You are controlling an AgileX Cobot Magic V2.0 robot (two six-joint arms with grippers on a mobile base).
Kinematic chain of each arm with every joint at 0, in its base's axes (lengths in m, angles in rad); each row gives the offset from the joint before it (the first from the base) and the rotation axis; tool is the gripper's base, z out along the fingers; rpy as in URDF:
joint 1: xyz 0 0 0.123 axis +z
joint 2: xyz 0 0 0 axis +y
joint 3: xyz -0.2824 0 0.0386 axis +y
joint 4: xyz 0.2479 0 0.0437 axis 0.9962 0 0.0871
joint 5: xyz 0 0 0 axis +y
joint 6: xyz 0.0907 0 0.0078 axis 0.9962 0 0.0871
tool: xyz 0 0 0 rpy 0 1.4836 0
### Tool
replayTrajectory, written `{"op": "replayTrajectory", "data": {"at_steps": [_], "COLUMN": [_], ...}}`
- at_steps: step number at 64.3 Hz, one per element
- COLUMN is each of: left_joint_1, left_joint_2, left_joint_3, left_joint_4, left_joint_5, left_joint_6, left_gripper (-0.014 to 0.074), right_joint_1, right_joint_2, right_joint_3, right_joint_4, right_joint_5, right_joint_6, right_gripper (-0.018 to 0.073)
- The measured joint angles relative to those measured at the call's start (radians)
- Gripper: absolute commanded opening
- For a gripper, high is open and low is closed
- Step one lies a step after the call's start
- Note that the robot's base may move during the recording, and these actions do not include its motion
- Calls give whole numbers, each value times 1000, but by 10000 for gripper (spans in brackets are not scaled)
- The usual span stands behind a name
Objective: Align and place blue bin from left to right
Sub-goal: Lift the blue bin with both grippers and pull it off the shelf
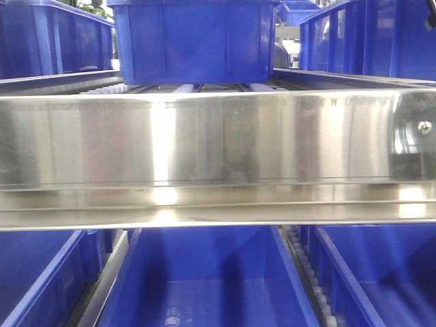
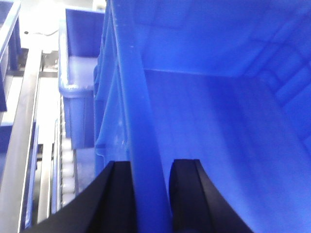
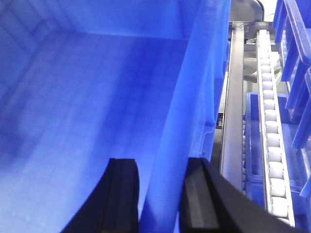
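Blue bin point(image 2: 228, 121) is held from both sides, left gripper point(image 2: 150, 169) pinching its left wall at 6 o'clock, right gripper point(image 3: 159, 167) pinching its right wall, rollers point(image 3: 269, 136) at 3 o'clock; best move both together evenly, keeping it square.

Steel beam point(image 1: 218, 146), white roller track point(image 3: 270, 145)
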Motion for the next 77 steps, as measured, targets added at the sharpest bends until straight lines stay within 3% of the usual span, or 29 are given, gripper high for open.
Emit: {"op": "replayTrajectory", "data": {"at_steps": [77], "left_joint_1": [0], "left_joint_2": [0], "left_joint_3": [0], "left_joint_4": [-3], "left_joint_5": [-6], "left_joint_6": [0], "left_gripper": [-111], "right_joint_1": [-5], "right_joint_2": [0], "right_joint_3": [0], "right_joint_4": [0], "right_joint_5": [-6], "right_joint_6": [0], "right_gripper": [-67]}}
